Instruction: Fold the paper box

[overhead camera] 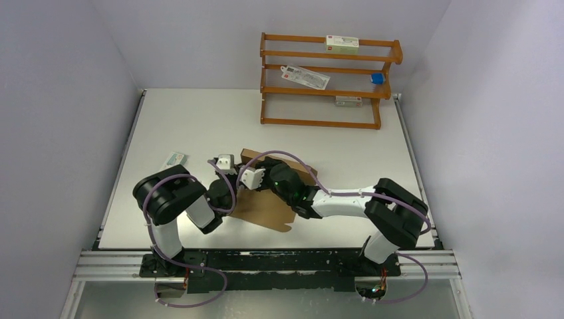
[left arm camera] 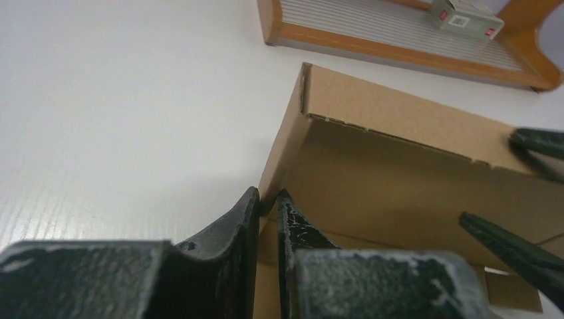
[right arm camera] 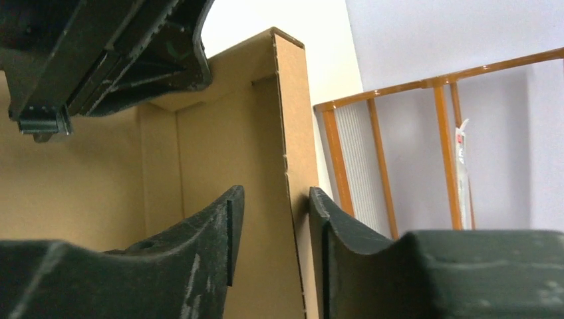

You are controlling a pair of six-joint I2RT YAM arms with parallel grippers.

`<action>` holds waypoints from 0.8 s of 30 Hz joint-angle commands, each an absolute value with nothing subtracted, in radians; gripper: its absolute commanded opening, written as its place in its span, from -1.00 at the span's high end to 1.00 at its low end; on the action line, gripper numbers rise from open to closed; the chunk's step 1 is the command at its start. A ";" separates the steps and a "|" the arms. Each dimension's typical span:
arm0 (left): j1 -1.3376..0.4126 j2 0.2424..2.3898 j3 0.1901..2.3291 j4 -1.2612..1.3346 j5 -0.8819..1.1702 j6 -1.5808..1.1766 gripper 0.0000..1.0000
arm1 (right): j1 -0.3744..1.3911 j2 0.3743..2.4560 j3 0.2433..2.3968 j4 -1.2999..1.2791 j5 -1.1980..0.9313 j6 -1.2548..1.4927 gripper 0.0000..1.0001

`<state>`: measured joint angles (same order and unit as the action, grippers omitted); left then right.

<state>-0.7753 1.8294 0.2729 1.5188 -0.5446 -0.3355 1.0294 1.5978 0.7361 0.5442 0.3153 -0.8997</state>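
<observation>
The paper box (overhead camera: 266, 211) is brown corrugated cardboard, partly folded, at the table's middle between both arms. My left gripper (overhead camera: 233, 189) sits at its left side. In the left wrist view the gripper (left arm camera: 266, 194) is shut on the edge of the box's raised side wall (left arm camera: 399, 173). My right gripper (overhead camera: 258, 187) is beside it over the box. In the right wrist view the gripper (right arm camera: 276, 193) is open and straddles an upright wall of the box (right arm camera: 292, 133). Its outer finger touches the wall and its inner finger stands apart.
A wooden rack (overhead camera: 326, 80) stands at the table's far edge with white cartons and a small blue item on its shelves. It also shows in the left wrist view (left arm camera: 399, 36) and the right wrist view (right arm camera: 372, 153). A small white carton (overhead camera: 175, 159) lies left of the box.
</observation>
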 commanded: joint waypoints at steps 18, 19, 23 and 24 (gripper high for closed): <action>-0.772 1.808 0.284 1.583 -0.392 -0.239 0.90 | 0.832 1.381 0.950 0.191 -0.058 -0.391 -0.26; -0.773 1.807 0.284 1.582 -0.388 -0.233 0.90 | 0.811 1.392 0.971 0.178 -0.079 -0.351 -0.28; -0.773 1.795 0.287 1.564 -0.376 -0.214 0.90 | 0.739 1.464 1.084 0.093 -0.174 -0.175 -0.31; -0.772 1.794 0.288 1.559 -0.374 -0.209 0.90 | 0.727 1.487 1.110 0.071 -0.193 -0.142 -0.31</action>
<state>-0.7757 1.8233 0.2722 1.5185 -0.4046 -0.2386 0.7773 1.4216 1.0134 0.1726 -0.0689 -0.3588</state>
